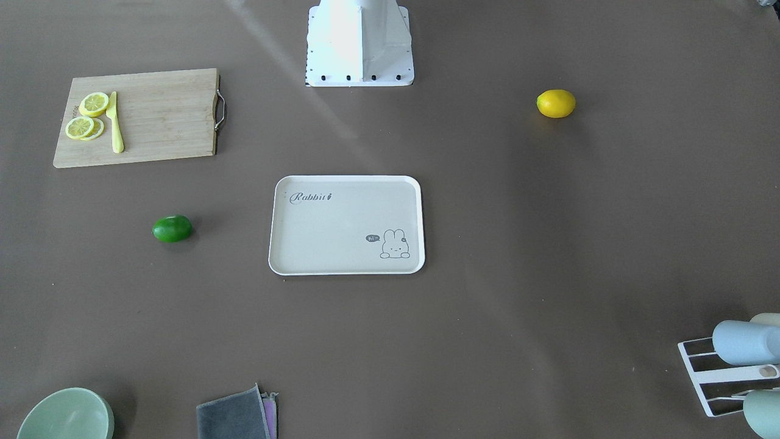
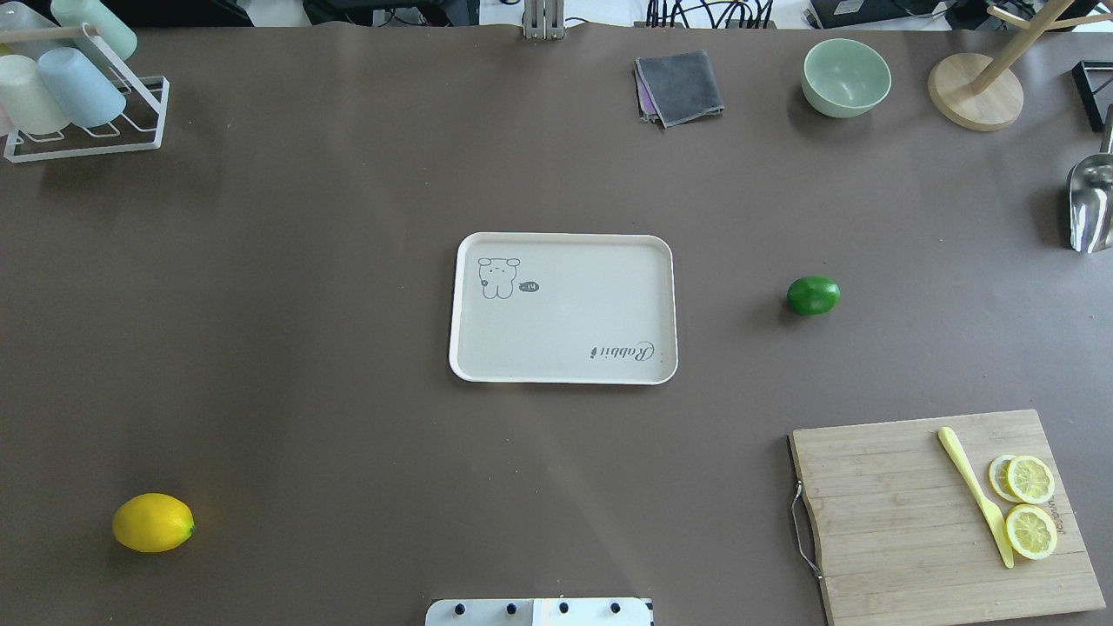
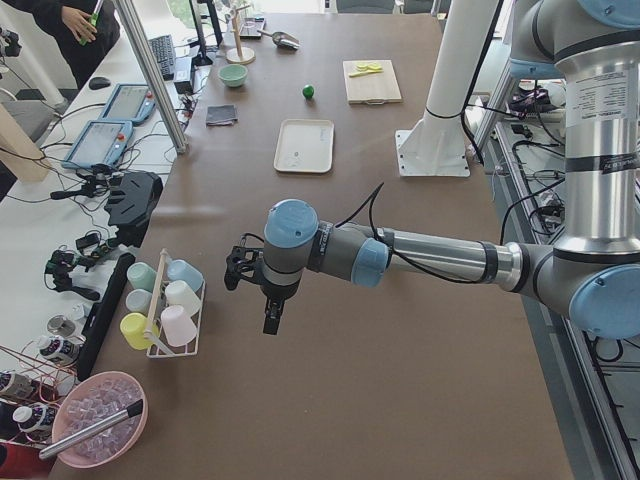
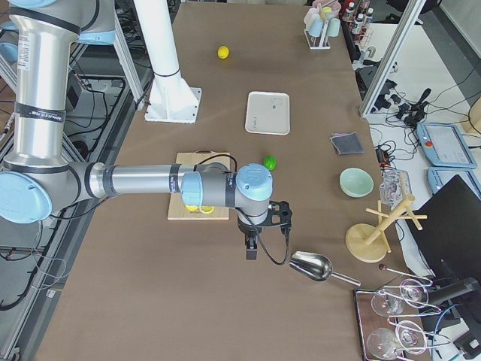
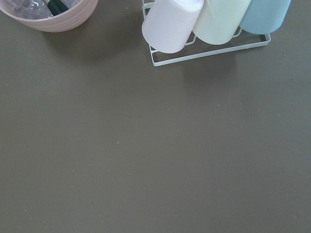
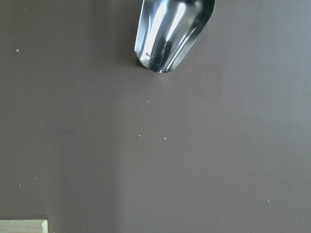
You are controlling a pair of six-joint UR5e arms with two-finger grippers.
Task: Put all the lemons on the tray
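The yellow lemon (image 2: 153, 522) lies on the brown table at the robot's near left, also in the front view (image 1: 556, 103). The green lemon (image 2: 813, 296) lies right of the tray, but left of it in the front view (image 1: 172, 228). The cream tray (image 2: 565, 322) with the bunny drawing sits mid-table with nothing on it (image 1: 341, 225). My left gripper (image 3: 270, 318) shows only in the exterior left view, above the table near the cup rack. My right gripper (image 4: 252, 248) shows only in the exterior right view, near the metal scoop. I cannot tell if either is open or shut.
A wooden cutting board (image 2: 913, 522) with lemon slices (image 2: 1030, 504) and a yellow knife (image 2: 974, 491) lies at near right. A cup rack (image 2: 69, 96) stands far left. A grey cloth (image 2: 680, 85), green bowl (image 2: 846, 76), wooden stand (image 2: 974, 91) and metal scoop (image 2: 1091, 204) stand far right.
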